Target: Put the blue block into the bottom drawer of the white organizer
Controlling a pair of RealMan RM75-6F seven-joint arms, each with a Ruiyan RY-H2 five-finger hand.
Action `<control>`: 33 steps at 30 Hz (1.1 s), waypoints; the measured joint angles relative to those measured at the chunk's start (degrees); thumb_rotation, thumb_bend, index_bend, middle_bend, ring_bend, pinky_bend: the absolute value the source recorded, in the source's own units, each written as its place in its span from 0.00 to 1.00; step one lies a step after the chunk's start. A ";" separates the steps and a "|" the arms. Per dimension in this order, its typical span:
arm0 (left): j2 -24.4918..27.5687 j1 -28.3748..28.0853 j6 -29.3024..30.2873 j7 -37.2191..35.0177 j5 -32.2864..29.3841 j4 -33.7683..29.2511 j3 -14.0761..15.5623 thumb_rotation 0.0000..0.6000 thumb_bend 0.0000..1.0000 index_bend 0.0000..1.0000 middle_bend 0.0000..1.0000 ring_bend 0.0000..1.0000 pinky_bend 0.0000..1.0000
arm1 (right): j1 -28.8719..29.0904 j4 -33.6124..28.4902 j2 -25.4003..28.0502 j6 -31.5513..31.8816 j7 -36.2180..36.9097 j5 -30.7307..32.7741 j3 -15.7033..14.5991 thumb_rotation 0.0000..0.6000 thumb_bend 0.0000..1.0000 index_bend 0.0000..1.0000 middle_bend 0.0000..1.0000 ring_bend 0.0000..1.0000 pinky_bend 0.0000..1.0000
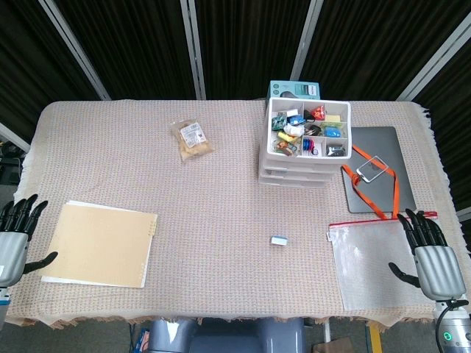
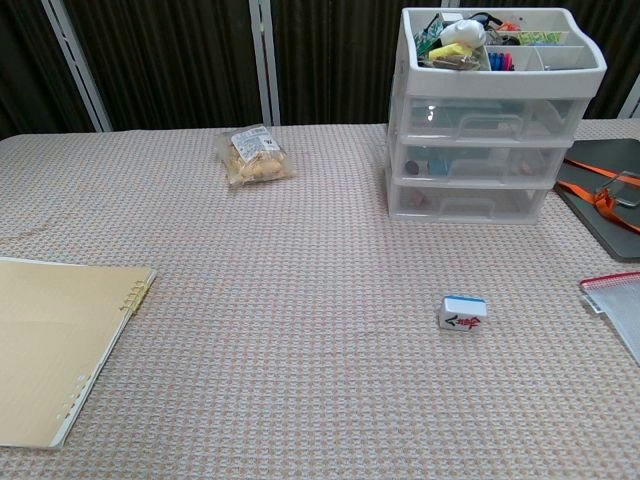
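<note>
Alone, the blue block (image 2: 462, 312) lies before the closed white organizer (image 2: 490, 130).

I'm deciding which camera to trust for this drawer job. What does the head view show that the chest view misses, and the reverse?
Only the head view shows the left hand and right hand, both open at the table's near corners, plus the whole laptop and the teal box behind the organizer.

Only the chest view shows the drawer fronts, including the closed bottom drawer, and the mark on the blue block's side.

Both show the blue block, white organizer, snack bag, notebook and zip pouch.
</note>
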 measured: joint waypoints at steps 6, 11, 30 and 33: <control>0.14 -0.04 -0.12 -0.29 0.09 0.06 0.10 1.00 0.13 0.08 0.00 0.00 0.00 | 0.06 -1.00 0.21 -0.36 -0.31 0.32 -0.02 1.00 0.09 0.06 0.00 0.00 0.09; 0.26 0.05 -0.07 -0.24 -0.01 -0.45 0.13 1.00 0.13 0.08 0.00 0.00 0.00 | 0.03 -2.25 0.49 -0.71 0.61 0.53 -0.13 1.00 0.10 0.07 0.08 0.10 0.19; 0.02 0.18 1.27 -1.95 0.75 0.32 -0.26 1.00 0.13 0.07 0.00 0.00 0.00 | 9.05 -26.37 4.67 -18.40 11.67 24.60 8.38 1.00 0.43 0.10 0.70 0.74 0.71; 0.14 0.13 1.11 -2.30 0.70 0.30 -0.26 1.00 0.13 0.07 0.00 0.00 0.00 | 11.79 -28.51 3.72 -21.30 11.65 30.92 10.20 1.00 0.44 0.10 0.71 0.75 0.71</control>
